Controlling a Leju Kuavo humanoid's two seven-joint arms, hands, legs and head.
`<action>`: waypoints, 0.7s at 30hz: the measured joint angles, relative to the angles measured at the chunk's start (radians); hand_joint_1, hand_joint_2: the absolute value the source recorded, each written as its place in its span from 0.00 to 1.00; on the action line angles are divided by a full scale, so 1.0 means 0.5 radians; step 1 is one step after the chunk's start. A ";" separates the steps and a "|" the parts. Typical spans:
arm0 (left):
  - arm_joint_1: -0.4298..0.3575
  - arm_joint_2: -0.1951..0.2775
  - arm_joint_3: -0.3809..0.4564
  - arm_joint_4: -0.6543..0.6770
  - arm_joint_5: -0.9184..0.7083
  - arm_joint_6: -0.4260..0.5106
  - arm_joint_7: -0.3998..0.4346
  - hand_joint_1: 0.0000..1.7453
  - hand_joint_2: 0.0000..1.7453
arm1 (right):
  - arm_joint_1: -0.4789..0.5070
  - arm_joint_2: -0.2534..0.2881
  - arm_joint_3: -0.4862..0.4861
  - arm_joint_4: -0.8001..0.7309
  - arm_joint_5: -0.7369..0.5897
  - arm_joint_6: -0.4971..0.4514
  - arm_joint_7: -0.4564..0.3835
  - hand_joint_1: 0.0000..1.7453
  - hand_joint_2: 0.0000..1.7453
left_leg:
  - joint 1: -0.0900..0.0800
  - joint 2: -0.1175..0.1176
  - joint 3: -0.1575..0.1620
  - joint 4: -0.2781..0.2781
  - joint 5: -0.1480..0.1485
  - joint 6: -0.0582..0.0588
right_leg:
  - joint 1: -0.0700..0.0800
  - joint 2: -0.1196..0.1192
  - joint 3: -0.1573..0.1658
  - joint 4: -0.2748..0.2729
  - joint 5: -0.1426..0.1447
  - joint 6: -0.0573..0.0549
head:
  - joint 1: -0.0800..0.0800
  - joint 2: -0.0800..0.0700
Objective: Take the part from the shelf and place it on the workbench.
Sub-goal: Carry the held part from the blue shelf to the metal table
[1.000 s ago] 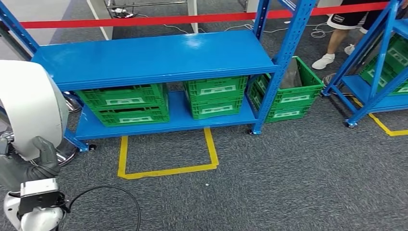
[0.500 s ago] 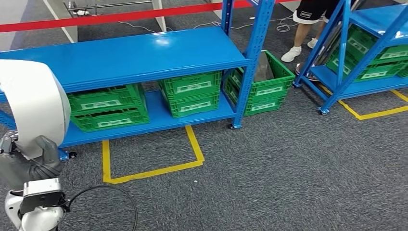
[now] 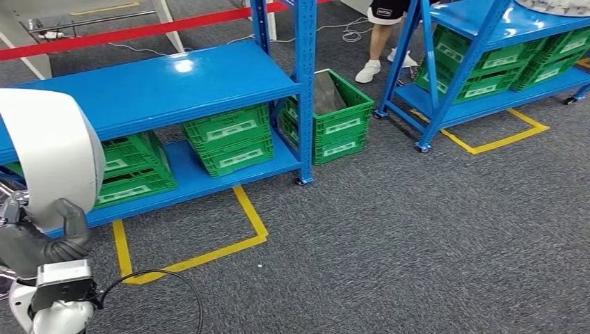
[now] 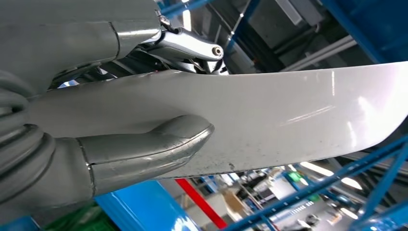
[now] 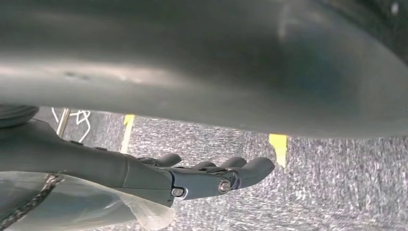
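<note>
One white curved part point(image 3: 42, 156) sits in our left hand point(image 3: 42, 240) at the far left, thumb pressed on its face, its long axis running up past the wrist. Further right, our right hand point(image 5: 202, 175) hangs with fingers extended, holding nothing. No workbench is in sight, so we judge the carry unfinished.

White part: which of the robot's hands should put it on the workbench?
Left, probably. The left hand grips the white part, its thumb pressed along it. The right hand holds nothing, fingers stretched out above the carpet.
</note>
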 joint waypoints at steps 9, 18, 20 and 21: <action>-0.001 0.000 0.000 0.001 -0.004 0.000 0.014 1.00 1.00 | -0.001 0.002 0.000 0.000 0.008 0.003 0.006 0.00 0.00 | 0.006 0.147 0.032 -0.116 0.028 0.037 | -0.016 -0.160 -0.276 0.461 -0.222 0.095 | 0.023 0.000; -0.010 0.000 -0.002 0.002 -0.016 0.000 0.028 1.00 1.00 | -0.002 0.000 0.000 0.000 0.016 0.004 0.039 0.00 0.00 | -0.015 0.311 0.031 -0.079 0.000 -0.025 | -0.009 -0.250 0.013 -0.001 -0.029 0.046 | 0.014 0.000; -0.012 0.000 -0.003 0.002 -0.019 0.000 0.028 1.00 1.00 | 0.004 -0.001 -0.001 0.000 0.018 0.002 0.054 0.00 0.00 | -0.007 0.282 0.024 -0.050 -0.030 -0.046 | -0.014 -0.220 0.007 -0.002 -0.020 0.023 | 0.013 0.000; -0.012 0.001 -0.004 0.002 -0.020 0.000 0.028 1.00 1.00 | 0.003 -0.002 -0.001 0.000 0.019 0.002 0.062 0.00 0.00 | -0.003 0.243 0.001 0.011 -0.076 -0.055 | -0.017 -0.205 0.007 -0.005 -0.015 0.012 | 0.011 0.000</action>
